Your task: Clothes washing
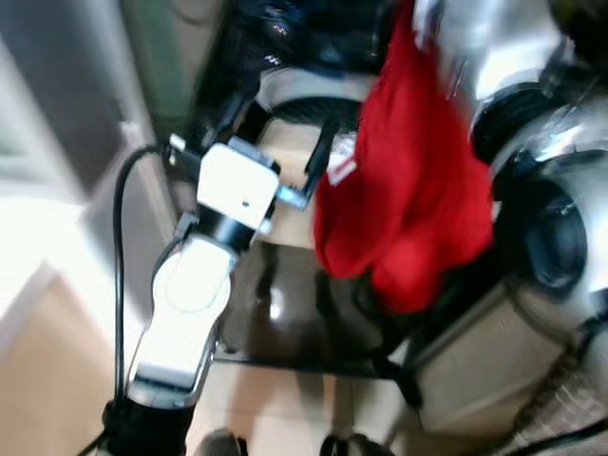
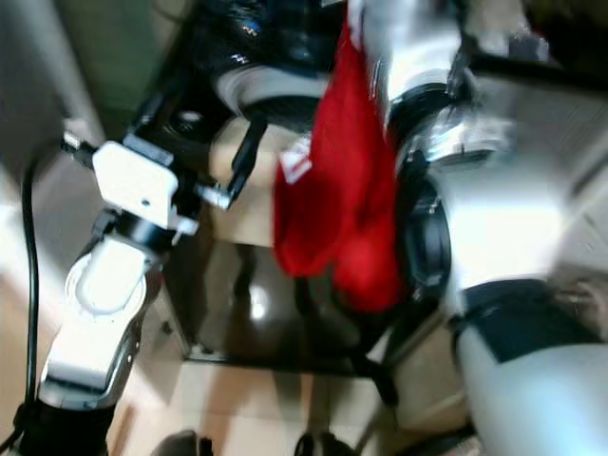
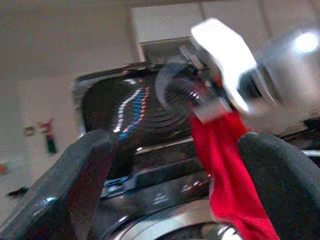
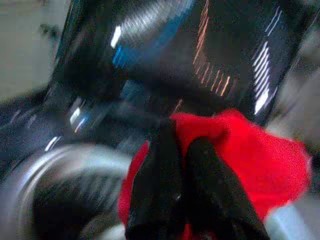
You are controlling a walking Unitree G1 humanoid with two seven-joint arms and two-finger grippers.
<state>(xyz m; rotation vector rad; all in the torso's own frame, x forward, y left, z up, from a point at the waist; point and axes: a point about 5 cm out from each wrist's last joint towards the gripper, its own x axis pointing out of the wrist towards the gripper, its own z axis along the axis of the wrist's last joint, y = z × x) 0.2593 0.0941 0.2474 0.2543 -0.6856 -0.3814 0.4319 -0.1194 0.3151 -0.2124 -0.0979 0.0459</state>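
R gripper (image 4: 182, 165): fingers pressed together w/ red cloth pinched between them; red garment (image 1: 408, 209) is held up high and hangs free below the grip. Long axis of garment approx. vertical, bulk bunched at lower end; white label seen at its left edge. Frames blurred, so detail is limited.

L gripper (image 1: 285, 157): fingers spread apart, nothing held. It is raised just beside the garment's left edge, apart from it as far as can be told; in L wrist view the cloth is seen hanging between the two fingers' line of sight, below the R wrist.

Washing machine (image 3: 150, 145): dark top-loader w/ lit control panel and a pale door ring (image 1: 313, 95), directly behind and below the hanging garment. Drum opening is judged to lie forward and down from the R gripper; door is open.

Judgement: loading step in hand. R arm is the nearer and already carrying; coming move depends on bringing the low-hanging bulk forward into the ring.
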